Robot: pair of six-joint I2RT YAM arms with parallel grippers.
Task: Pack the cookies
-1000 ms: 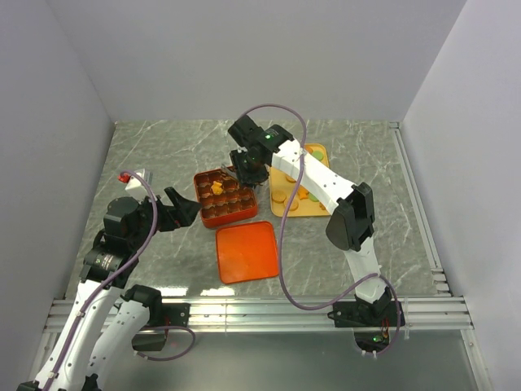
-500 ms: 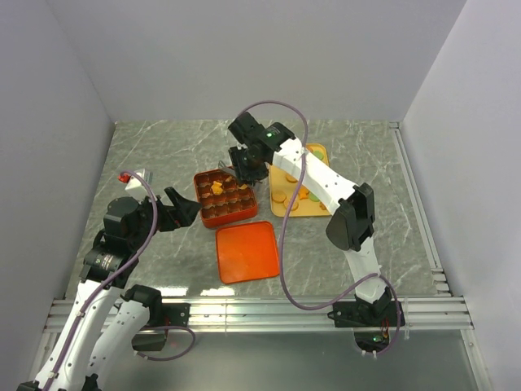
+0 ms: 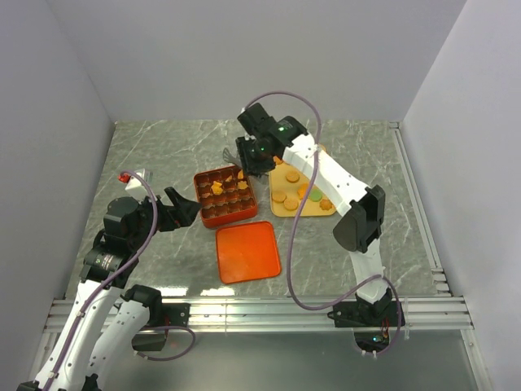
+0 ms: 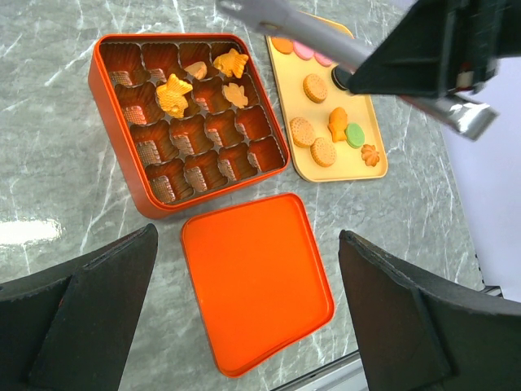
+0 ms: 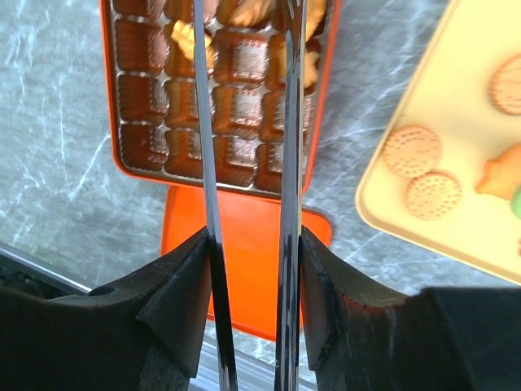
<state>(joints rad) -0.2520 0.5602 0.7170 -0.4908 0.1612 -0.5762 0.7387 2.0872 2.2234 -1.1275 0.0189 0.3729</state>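
Observation:
Several orange-tan cookies (image 4: 174,94) lie in the cells of the orange-red gridded box (image 4: 96,90), also seen in the top view (image 3: 216,188). More cookies (image 3: 286,198), one of them green, lie on the yellow tray (image 3: 286,212). My right gripper (image 3: 254,159) is shut on metal tongs (image 5: 289,122), held above the box's far right corner (image 5: 326,90). The tong blades stand apart, their tips out of the right wrist view. My left gripper (image 3: 186,208) is open and empty, just left of the box (image 3: 198,195).
The flat orange-red lid (image 3: 247,251) lies on the marble table in front of the box, also in the left wrist view (image 4: 256,277). The tray (image 4: 370,171) sits right of the box. Grey walls close in three sides.
My right gripper with the tongs has risen a little, staying near the box's far right corner, uncovering more of the tray. The left arm has not moved.

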